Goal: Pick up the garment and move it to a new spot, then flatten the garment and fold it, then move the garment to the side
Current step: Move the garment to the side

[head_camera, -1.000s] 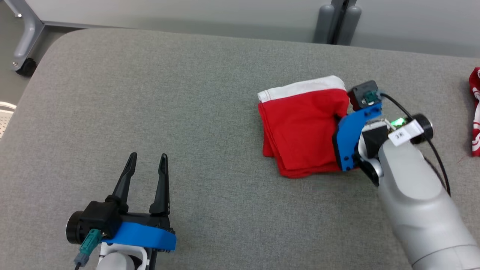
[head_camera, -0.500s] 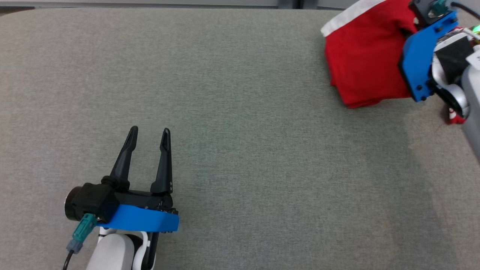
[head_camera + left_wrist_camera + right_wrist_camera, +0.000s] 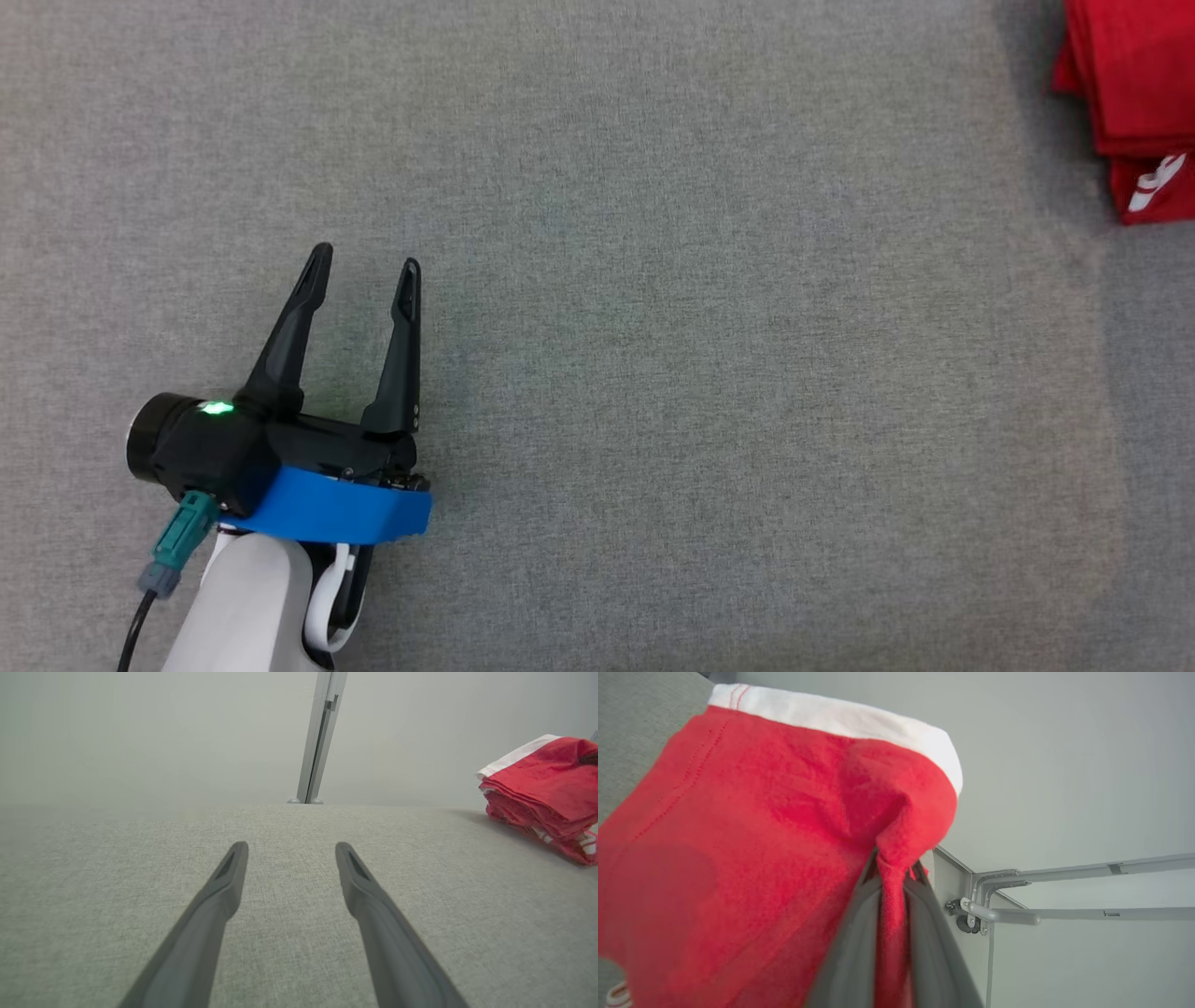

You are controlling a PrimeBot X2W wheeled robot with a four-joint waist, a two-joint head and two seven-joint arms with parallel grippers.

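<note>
The garment (image 3: 1130,75) is a folded red cloth with a white band, cut off by the head view's top right corner. In the left wrist view the garment (image 3: 542,788) sits at the far right, over another red cloth. My right gripper (image 3: 894,863) is shut on a bunched fold of the garment (image 3: 761,835), which drapes across its fingers. My left gripper (image 3: 359,271) stands open at the lower left, far from the garment and just above the grey surface. Nothing lies between the left gripper's (image 3: 289,851) fingers.
A second red cloth with white print (image 3: 1153,187) lies under the garment's near edge, and it also shows as the printed cloth (image 3: 584,847). Grey fabric covers the table (image 3: 653,327). Beyond its far edge stand a pale wall and a metal post (image 3: 320,737).
The head camera has swung, so the whole picture shifted. The right gripper carried the garment rightward until it came over the printed red cloth. The left gripper stayed open and moved a little lower.
</note>
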